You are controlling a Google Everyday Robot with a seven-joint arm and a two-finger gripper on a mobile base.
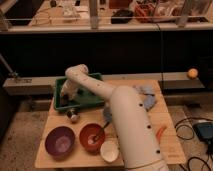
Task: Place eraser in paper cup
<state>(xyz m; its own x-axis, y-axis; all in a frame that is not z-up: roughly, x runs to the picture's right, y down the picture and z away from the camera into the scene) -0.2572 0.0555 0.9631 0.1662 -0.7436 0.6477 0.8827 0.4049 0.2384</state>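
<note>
- gripper (pixel 65 93) down inside the green tray (pixel 92 101) at the table's (pixel 172 150) far-left corner; can't tell if it is apart, together or clamped
- eraser not made out; probably in the tray by the gripper, hidden or lost in shadow
- eraser, judged: light, firm rubber, grippy, not fragile; take it across the narrow width, mid-length
- paper cup (pixel 109 150) at the near edge, about the middle, upright, mouth free
- counts: 1 paper cup, 2 bowls (orange-red bowl (pixel 92 136), purple bowl (pixel 60 141)) toward the near-left corner, 1 tray, 1 grey cylinder (pixel 73 116)
</note>
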